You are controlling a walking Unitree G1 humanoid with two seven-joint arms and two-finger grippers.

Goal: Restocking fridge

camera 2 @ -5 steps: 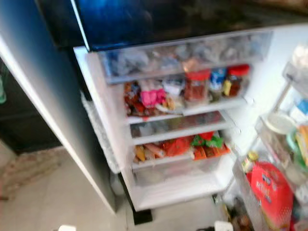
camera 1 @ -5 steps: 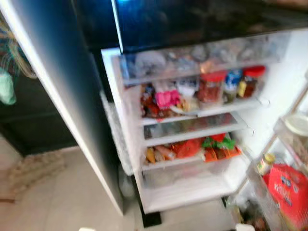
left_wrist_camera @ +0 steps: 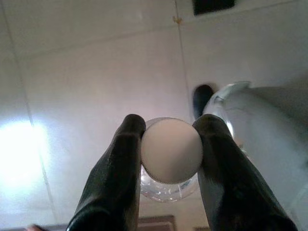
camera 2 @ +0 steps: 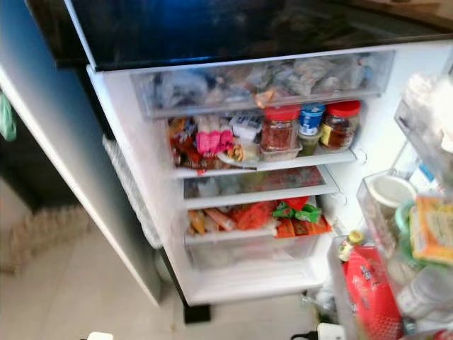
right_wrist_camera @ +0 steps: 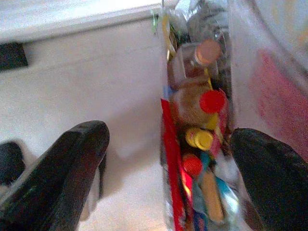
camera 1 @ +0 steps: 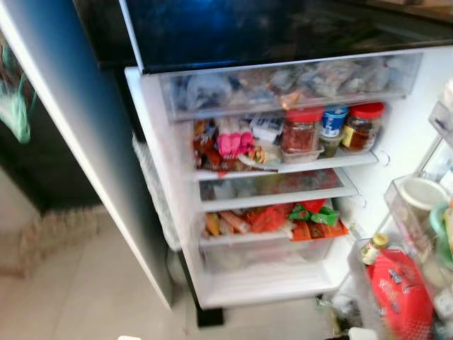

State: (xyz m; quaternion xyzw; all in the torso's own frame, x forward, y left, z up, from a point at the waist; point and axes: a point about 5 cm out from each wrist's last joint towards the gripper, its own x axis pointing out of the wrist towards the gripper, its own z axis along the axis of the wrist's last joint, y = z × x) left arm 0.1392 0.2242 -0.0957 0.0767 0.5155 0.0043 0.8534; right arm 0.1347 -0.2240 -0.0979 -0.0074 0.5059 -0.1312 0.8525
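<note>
A clear bottle with a white cap (left_wrist_camera: 171,150), pinched between the black fingers of the left end effector (left_wrist_camera: 169,159), hangs low over the tiled floor (left_wrist_camera: 96,96), not yet in the open fridge (camera 1: 283,212). Its shelves already carry red-lidded jars (camera 1: 301,131) and snack packets (camera 1: 272,216). The right end effector (right_wrist_camera: 168,159) is spread wide and empty above the door rack's bottles (right_wrist_camera: 199,139). Judged from this, restocking remains unfinished.

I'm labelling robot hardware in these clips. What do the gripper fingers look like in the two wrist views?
Both grippers have two long, thick fingers, black with a slightly glossy finish and rounded tips. The left gripper has fingers that widen toward the base. The right gripper has fingers that look the same, blunt-ended. No cables or markings are visible.
</note>
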